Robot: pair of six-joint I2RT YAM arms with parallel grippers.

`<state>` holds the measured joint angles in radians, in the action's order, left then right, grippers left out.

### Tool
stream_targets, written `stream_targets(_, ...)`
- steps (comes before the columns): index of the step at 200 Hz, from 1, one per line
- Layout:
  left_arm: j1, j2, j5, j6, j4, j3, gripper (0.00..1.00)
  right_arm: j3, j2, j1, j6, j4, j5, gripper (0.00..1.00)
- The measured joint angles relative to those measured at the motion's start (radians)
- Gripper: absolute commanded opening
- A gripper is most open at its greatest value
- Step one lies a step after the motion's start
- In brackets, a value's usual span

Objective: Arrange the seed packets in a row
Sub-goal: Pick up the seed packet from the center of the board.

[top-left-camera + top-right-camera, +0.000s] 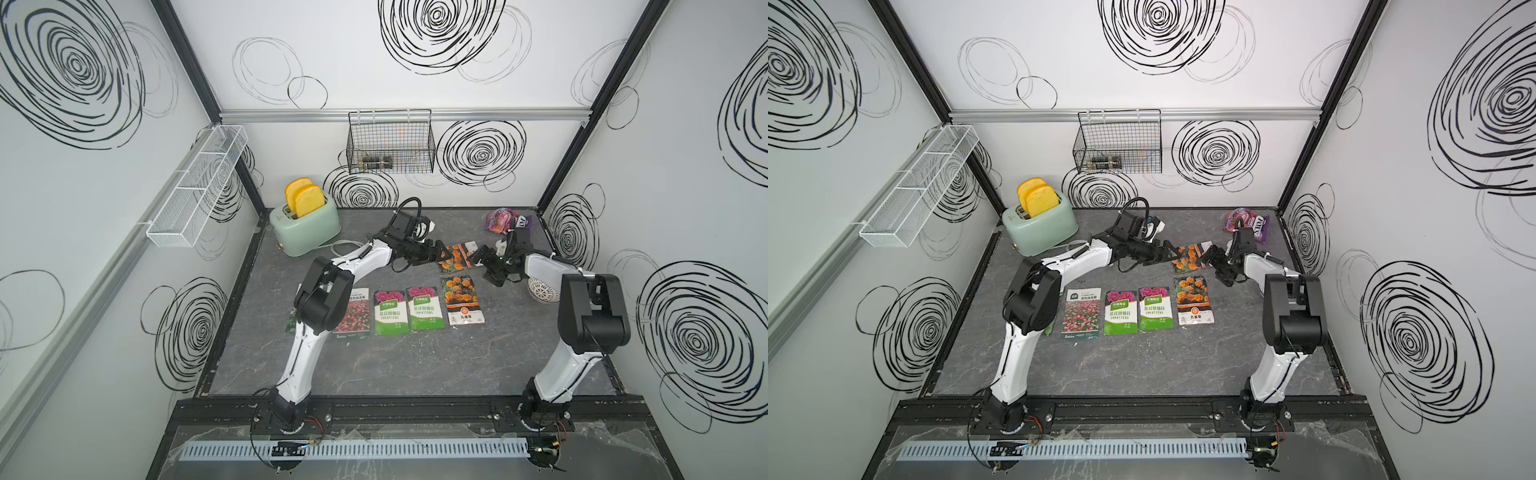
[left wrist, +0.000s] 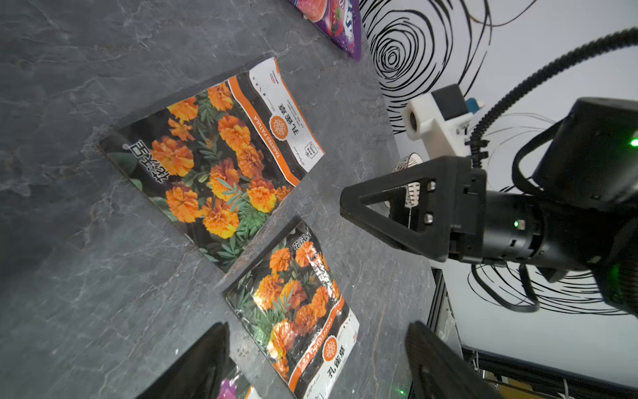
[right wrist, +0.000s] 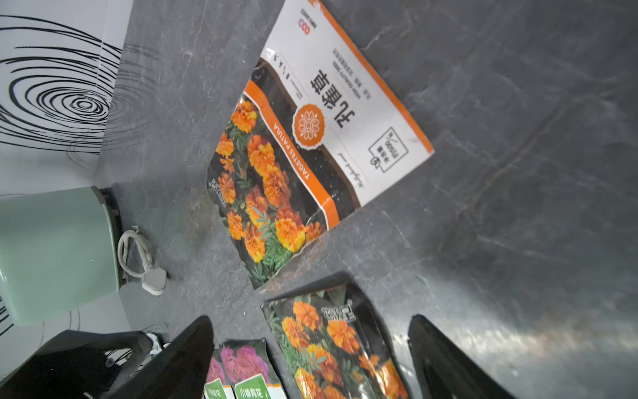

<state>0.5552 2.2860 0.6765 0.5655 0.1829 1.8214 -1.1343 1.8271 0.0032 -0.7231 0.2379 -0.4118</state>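
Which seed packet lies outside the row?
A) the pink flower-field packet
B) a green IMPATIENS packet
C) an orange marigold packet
C: the tilted marigold packet lies behind the row, apart from the other marigold packet at the row's end.

Both arms reach forward, left tool [image 1: 439, 253] and right tool [image 1: 484, 266] facing each other, jaws apart.

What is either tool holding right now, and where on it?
Nothing. The left tool and right tool are both open and empty; the tilted marigold packet lies loose between them, ungripped.
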Motion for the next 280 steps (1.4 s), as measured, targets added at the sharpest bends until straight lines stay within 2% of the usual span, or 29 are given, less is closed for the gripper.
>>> stream_targets(50, -0.001, 0.189, 0.000, 0.028, -0.038, 0.198, 0.83, -0.069, 0.109, -0.010, -0.011, -0.022, -0.005, 0.81)
stream_targets(133, -0.002, 0.345, -0.004, 0.110, -0.148, 0.296, 0.82, -0.144, 0.183, -0.010, -0.014, -0.061, 0.003, 0.71)
stream_targets(184, 0.001, 0.365, -0.006, 0.128, -0.159, 0.319, 0.80, -0.153, 0.208, -0.005, -0.029, -0.098, 0.008, 0.56)
stream_targets(220, 0.002, 0.366, -0.007, 0.128, -0.157, 0.320, 0.79, -0.153, 0.233, 0.015, -0.058, -0.156, -0.005, 0.41)
stream_targets(280, 0.003, 0.366, -0.003, 0.127, -0.153, 0.320, 0.77, -0.205, 0.305, 0.051, -0.110, -0.225, -0.043, 0.23)
